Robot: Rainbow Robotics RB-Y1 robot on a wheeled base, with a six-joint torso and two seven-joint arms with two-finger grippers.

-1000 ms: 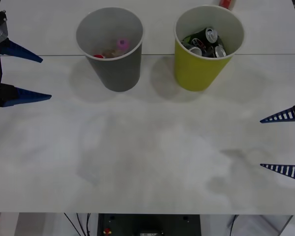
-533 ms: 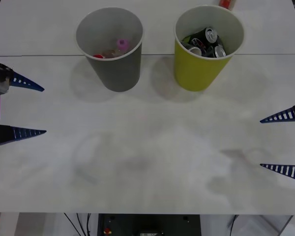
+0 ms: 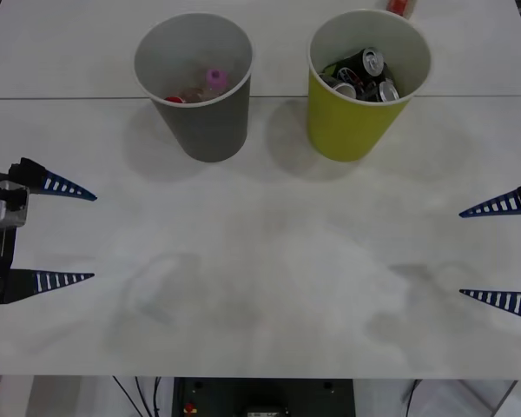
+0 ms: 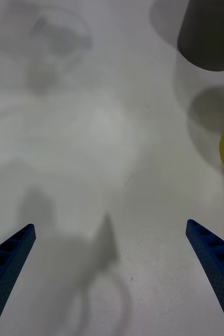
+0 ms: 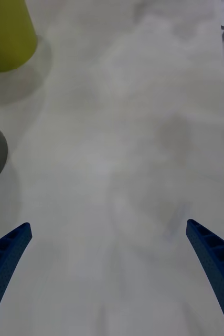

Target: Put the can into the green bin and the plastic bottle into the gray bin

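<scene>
left hand has drawn back from gray bin, open.

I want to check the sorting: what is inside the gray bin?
Inside the gray bin lie a pink-capped item and a red cap, likely the plastic bottle's. The front wall hides anything lower.

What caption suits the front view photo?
Cans fill the green bin, bottles sit in the gray bin.

gray bin: dark gray outside, light gray inside, pale rim | green bin: yellow-green outside, pale inside | cans: black and silver | left gripper, right gripper: blue, ribbed | table: mottled white
</scene>
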